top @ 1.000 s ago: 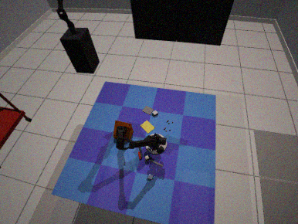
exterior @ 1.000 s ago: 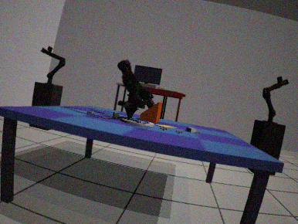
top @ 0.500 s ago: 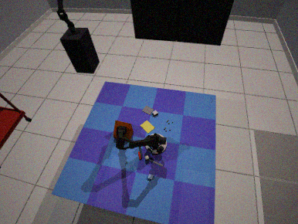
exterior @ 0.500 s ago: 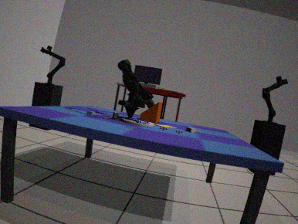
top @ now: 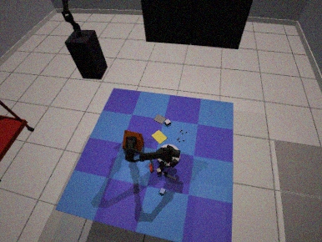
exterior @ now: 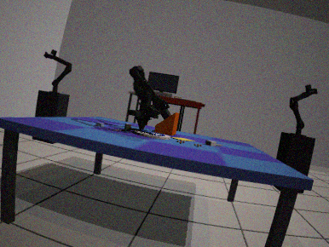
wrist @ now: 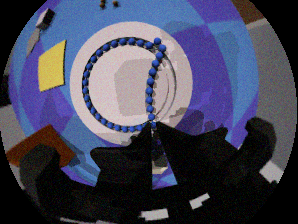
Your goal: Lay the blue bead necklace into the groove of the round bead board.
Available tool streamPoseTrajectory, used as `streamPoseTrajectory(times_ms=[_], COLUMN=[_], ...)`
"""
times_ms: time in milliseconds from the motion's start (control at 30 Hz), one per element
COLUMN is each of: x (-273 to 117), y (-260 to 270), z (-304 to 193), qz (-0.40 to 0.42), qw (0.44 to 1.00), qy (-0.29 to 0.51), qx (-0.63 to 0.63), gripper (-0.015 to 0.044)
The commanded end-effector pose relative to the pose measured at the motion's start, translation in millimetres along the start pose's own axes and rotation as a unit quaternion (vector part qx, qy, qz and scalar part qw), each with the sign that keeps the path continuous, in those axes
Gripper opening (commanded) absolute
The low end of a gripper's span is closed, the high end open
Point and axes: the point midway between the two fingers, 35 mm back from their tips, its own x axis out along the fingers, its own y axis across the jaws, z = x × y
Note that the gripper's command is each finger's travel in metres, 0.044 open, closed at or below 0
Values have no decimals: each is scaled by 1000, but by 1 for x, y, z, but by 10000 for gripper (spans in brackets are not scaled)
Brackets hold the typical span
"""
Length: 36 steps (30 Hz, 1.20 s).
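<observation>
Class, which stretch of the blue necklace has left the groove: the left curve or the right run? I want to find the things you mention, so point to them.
The right run of the necklace (wrist: 150,91): it cuts inside the board's bare right groove.

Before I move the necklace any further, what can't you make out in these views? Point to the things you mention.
- Wrist view: the part of the blue bead necklace (wrist: 150,91) between the gripper's (wrist: 152,128) fingertips; the dark fingers cover it.
- Top view: most of the round bead board (top: 177,158); the arm (top: 148,156) covers it.
- Exterior view: the necklace's path in the groove; too small and grainy.
- Wrist view: the orange block's (wrist: 42,145) near side; a finger cuts across it.
</observation>
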Motion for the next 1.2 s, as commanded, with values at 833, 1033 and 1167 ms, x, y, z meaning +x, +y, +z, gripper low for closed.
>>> streamPoseTrajectory(times_ms=[833,1033,1167], x=[-1,-1,-1], y=[-1,-1,-1], z=[0,0,0], qz=[-1,-1,-1], qw=[1000,1000,1000], qy=[1,1,1], qx=[-2,-2,-2], gripper=[440,440,440])
